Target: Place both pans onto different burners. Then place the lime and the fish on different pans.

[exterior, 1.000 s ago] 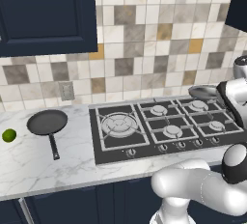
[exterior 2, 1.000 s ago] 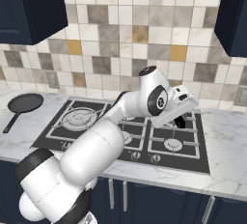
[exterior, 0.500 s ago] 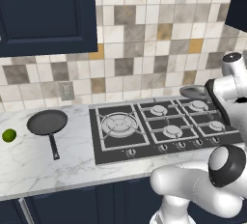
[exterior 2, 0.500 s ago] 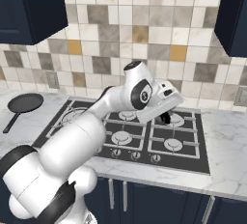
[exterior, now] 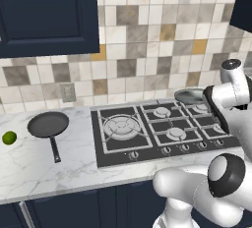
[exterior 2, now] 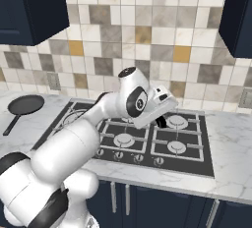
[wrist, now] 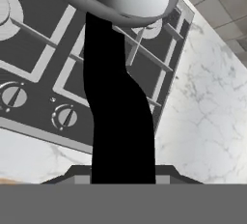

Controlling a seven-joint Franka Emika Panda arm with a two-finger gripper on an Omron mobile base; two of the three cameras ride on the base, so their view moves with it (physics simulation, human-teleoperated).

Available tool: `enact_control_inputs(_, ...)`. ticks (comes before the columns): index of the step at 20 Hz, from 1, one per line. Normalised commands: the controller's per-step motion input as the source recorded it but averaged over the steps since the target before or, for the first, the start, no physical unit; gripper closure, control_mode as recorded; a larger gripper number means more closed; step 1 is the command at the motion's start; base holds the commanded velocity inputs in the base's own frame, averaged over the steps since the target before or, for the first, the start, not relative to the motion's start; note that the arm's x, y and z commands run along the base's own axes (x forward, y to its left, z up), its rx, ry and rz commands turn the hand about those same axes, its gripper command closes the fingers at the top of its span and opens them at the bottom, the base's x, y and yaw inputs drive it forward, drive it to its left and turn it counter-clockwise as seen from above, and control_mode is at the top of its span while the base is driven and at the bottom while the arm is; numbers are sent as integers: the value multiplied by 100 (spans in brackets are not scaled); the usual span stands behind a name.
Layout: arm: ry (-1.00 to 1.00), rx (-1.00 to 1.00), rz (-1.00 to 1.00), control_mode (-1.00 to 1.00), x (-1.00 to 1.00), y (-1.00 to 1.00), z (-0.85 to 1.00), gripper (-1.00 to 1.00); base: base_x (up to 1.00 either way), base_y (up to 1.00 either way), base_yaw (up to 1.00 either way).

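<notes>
Two pans are present: one matte black pan (exterior: 47, 124) with a long handle, and one grey pan (exterior: 189, 95). One lime (exterior: 9, 137) sits on the counter. The black cooktop (exterior: 101, 153) carries five burners, one large burner (exterior: 119, 125) and four smaller ones. Five control knobs (exterior: 166, 150) line its front edge.

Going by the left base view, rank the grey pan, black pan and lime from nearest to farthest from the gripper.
1. grey pan, at the gripper, over the cooktop's far right.
2. black pan, on the counter left of the cooktop.
3. lime, farthest left.
</notes>
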Motion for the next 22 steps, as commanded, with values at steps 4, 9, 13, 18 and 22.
enact_control_inputs(4,-6,0,23,-100,4,2,-47,100,0,0,0)
enact_control_inputs(9,-3,-4,18,-100,2,2,-43,100,0,0,0)
enact_control_inputs(13,0,-5,9,-100,0,0,-36,100,0,0,0)
enact_control_inputs(18,0,-2,2,-100,0,2,-20,100,0,0,0)
enact_control_inputs(22,2,0,2,-100,-1,7,-12,100,0,0,0)
